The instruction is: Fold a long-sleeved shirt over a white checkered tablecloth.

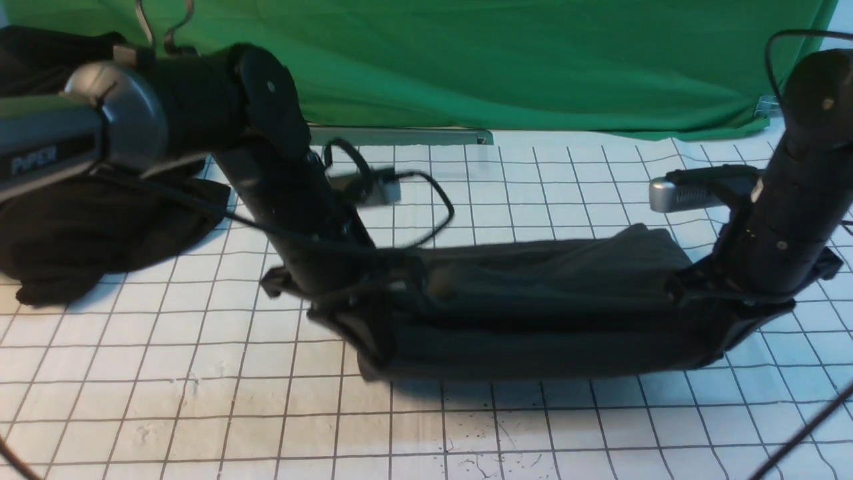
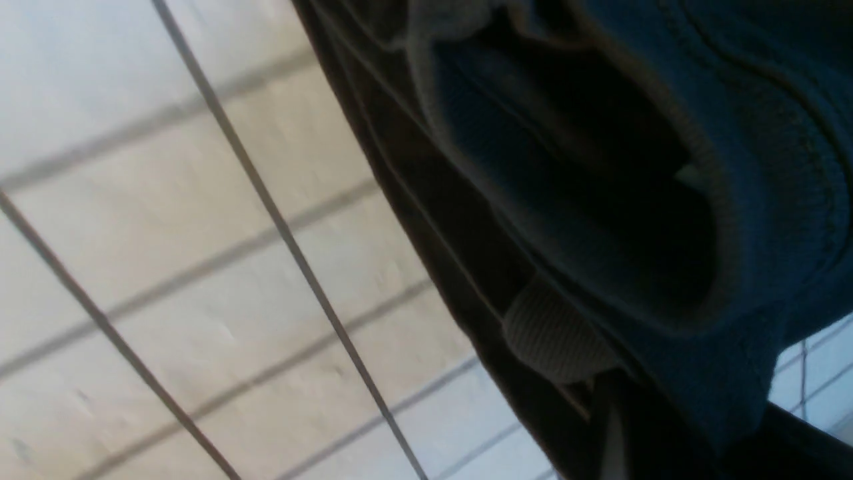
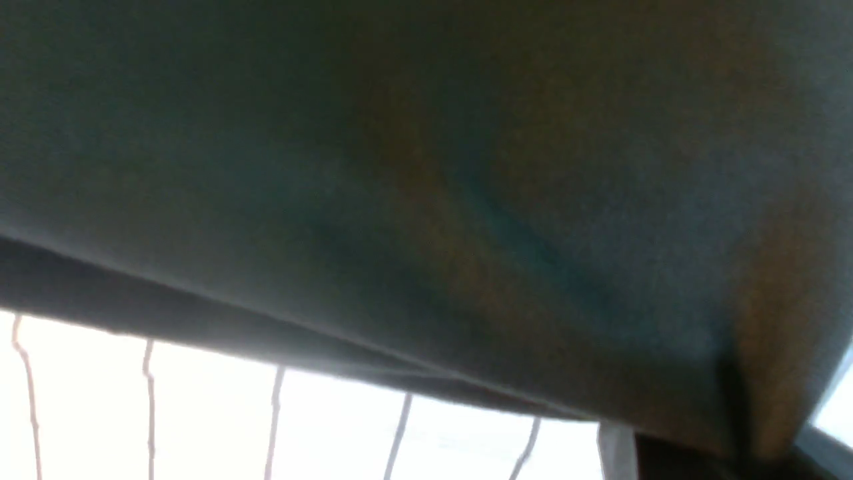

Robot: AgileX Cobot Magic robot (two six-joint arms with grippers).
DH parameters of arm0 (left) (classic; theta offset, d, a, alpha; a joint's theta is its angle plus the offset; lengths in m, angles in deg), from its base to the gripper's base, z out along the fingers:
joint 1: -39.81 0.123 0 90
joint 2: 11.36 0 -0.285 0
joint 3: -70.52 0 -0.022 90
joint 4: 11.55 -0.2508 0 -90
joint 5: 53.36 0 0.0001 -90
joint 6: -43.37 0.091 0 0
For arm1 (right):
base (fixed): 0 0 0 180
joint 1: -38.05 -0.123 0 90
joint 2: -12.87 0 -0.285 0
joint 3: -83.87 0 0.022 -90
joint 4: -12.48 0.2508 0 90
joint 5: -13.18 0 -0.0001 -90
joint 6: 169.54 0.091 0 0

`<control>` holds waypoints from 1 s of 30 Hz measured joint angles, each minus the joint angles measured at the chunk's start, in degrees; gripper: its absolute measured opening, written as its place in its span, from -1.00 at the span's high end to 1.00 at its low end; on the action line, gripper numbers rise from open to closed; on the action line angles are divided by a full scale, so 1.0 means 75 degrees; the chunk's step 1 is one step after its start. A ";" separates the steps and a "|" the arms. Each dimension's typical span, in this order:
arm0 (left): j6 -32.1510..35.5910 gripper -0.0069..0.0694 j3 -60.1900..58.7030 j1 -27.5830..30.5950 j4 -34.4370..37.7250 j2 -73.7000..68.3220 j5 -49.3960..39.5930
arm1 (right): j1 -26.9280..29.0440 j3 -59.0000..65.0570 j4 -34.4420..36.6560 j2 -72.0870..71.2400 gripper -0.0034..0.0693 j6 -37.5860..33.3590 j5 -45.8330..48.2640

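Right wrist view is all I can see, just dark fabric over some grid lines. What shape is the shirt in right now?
Observer: The long-sleeved shirt is folded into a long band running left to right across the white checkered tablecloth.
Operator: Is the other arm on it?
Observer: Yes, the left claw grips its left end and the right claw its right end.
Operator: Anything else nearby?
Observer: A black garment lies bunched at the tablecloth's far left, apart from the shirt.
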 joint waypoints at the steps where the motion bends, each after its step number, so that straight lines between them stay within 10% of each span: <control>1: 0.0000 0.74 -0.0189 -0.0103 -0.0029 0.0100 0.0014 | -0.0053 0.0198 0.0000 -0.0163 0.82 0.0058 -0.0001; 13: -0.0134 0.69 -0.1453 -0.0645 -0.0203 0.0291 0.0770 | -0.0274 0.2254 -0.0007 -0.0612 0.70 0.0273 -0.1563; 23: -0.0047 0.06 -0.1433 -0.0637 -0.0475 0.0344 0.0255 | -0.0274 0.2121 -0.0137 -0.0617 -0.31 0.0451 -0.1461; 30: 0.0151 -0.21 -0.0844 -0.0637 -0.1404 0.1120 -0.0197 | -0.0274 0.1056 -0.0137 -0.0854 0.02 -0.0179 -0.0140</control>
